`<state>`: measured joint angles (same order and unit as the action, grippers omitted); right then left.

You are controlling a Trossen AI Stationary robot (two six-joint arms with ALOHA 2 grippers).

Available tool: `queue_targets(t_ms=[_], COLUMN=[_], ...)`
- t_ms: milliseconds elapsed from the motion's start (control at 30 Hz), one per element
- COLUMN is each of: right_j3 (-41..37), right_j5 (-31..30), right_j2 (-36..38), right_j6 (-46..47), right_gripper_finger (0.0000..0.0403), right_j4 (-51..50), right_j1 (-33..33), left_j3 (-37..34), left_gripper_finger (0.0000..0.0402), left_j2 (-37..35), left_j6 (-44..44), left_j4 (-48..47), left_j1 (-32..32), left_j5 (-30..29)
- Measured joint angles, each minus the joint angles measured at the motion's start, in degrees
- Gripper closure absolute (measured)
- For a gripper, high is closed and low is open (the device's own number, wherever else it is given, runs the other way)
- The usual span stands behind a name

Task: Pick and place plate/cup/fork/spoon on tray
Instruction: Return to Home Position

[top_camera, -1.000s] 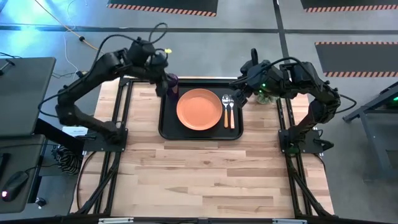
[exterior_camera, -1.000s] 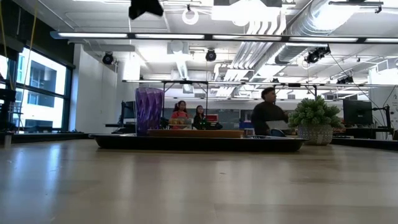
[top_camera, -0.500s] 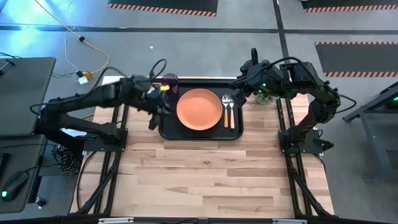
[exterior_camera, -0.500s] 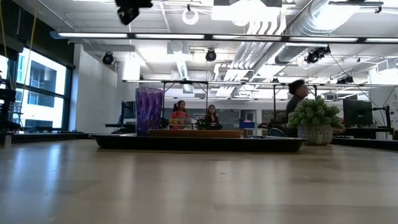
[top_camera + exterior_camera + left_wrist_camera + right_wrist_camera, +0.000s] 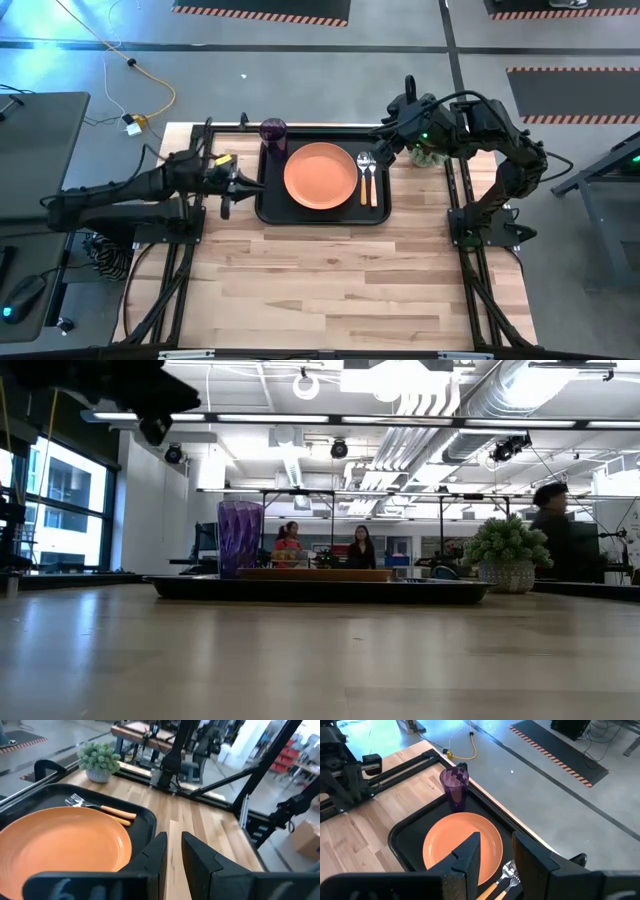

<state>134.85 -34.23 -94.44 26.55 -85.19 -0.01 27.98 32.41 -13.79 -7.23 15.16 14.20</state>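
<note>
The black tray [image 5: 270,205] lies at the table's far middle. On it rest the orange plate [image 5: 320,176], the purple cup [image 5: 273,133] upright in its far left corner, and the spoon [image 5: 363,180] and fork [image 5: 373,186] side by side right of the plate. My left gripper [image 5: 245,186] hangs left of the tray's left rim, pointing at it, empty, fingers nearly together [image 5: 173,845]. My right gripper [image 5: 385,135] hovers over the tray's far right corner, empty, with a gap between its fingers [image 5: 496,845].
A small green potted plant [image 5: 428,155] stands right of the tray at the far right. Bare wooden table stretches from the tray to the near edge. People move about in the room behind the table [image 5: 550,530].
My left gripper has drawn away from the cup, going down and toward the table's left and near edges until it is left of the tray. The cup stays upright on the tray. People in the background have walked to the right.
</note>
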Motion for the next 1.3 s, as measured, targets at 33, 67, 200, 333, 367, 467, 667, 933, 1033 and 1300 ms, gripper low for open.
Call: queue_targets(t_ms=[33,67,200,333,367,467,667,933,1033,1300], right_j3=[0.0,0.0,0.0,0.0,0.0,0.0,0.0,0.0,0.0,0.0], right_j5=[0.0,0.0,0.1,0.2,0.2,0.2,0.2,-2.3,-2.3,-2.6], right_j2=[0.0,0.0,0.0,0.0,0.0,0.0,0.0,0.0,0.0,2.9], right_j6=[0.0,0.0,0.0,0.4,0.4,0.4,0.4,-5.0,-6.1,-12.2], right_gripper_finger=[0.0297,0.0297,0.0297,0.0297,0.0297,0.0297,0.0297,0.0297,0.0297,0.0297], right_j4=[0.0,0.1,0.8,1.7,1.9,2.8,3.1,3.0,2.7,2.1], right_j1=[0.0,0.0,0.0,0.0,0.0,0.0,0.0,0.0,0.0,0.0], left_j3=[-1.3,-2.5,-6.4,-9.0,-9.7,-11.7,-17.8,-23.5,-23.6,-23.6], left_gripper_finger=[0.0355,0.0355,0.0355,0.0355,0.0355,0.0355,0.0355,0.0355,0.0355,0.0355], left_j2=[-1.8,-3.6,-11.0,-17.4,-18.8,-22.4,-28.4,-32.2,-32.0,-32.1], left_j6=[-0.6,-1.0,-1.5,-2.7,-2.6,-2.6,-2.9,-4.1,-4.1,-4.1], left_j4=[0.3,0.6,0.5,-0.5,-0.6,-1.2,-1.6,-2.4,-2.5,-2.7], left_j1=[0.0,0.0,0.0,0.0,0.0,0.0,0.0,0.0,0.0,0.0], left_j5=[0.0,0.0,-0.6,-3.0,-3.4,-5.4,-11.8,-23.3,-22.8,-21.8])
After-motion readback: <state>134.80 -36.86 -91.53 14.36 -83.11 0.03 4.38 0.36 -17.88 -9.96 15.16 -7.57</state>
